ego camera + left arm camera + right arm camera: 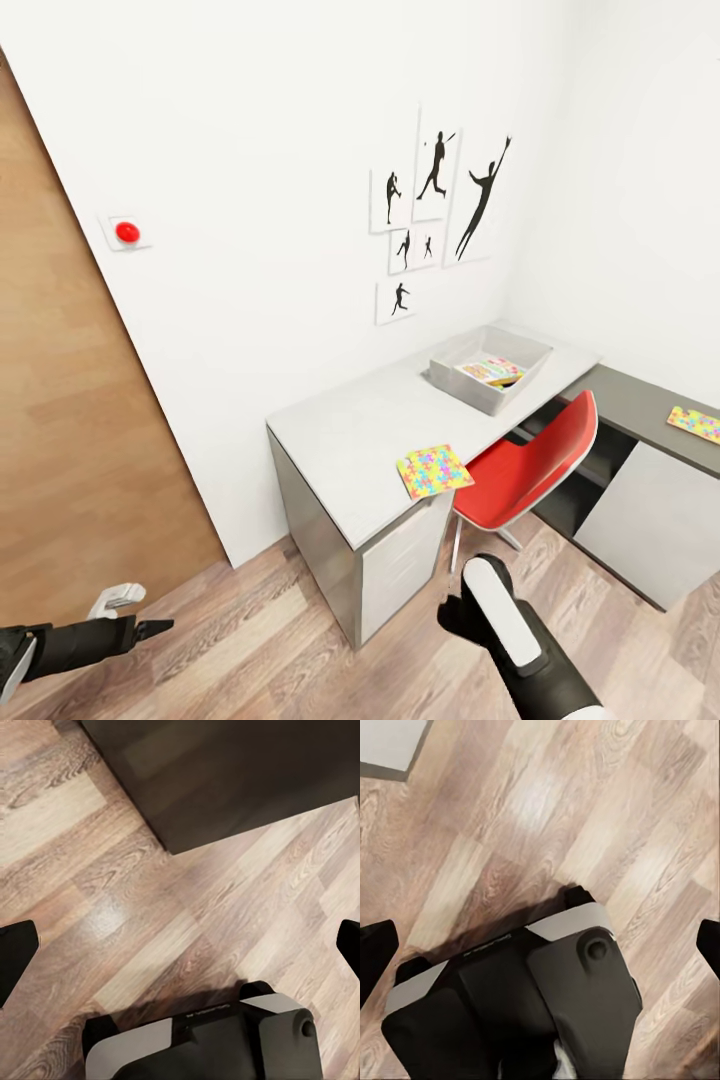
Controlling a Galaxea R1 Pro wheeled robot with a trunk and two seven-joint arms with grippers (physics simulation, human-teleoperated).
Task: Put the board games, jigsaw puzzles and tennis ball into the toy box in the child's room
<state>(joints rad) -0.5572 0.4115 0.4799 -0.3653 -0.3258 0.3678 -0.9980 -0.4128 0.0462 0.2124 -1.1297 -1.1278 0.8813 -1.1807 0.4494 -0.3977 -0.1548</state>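
The grey toy box stands at the back of the pale table, with a flat printed game box lying inside it. One jigsaw puzzle rests at the table's near edge, and another lies on the lower dark section. My left gripper hangs open over the wood floor, holding nothing. My right gripper is likewise open and empty above the floor, in front of the table. The bed and the tennis ball are out of view.
A red chair is tucked in at the table's inner corner. A brown door stands at the left, with a red button on the wall beside it. Black silhouette pictures hang above the table. Wood floor lies between me and the table.
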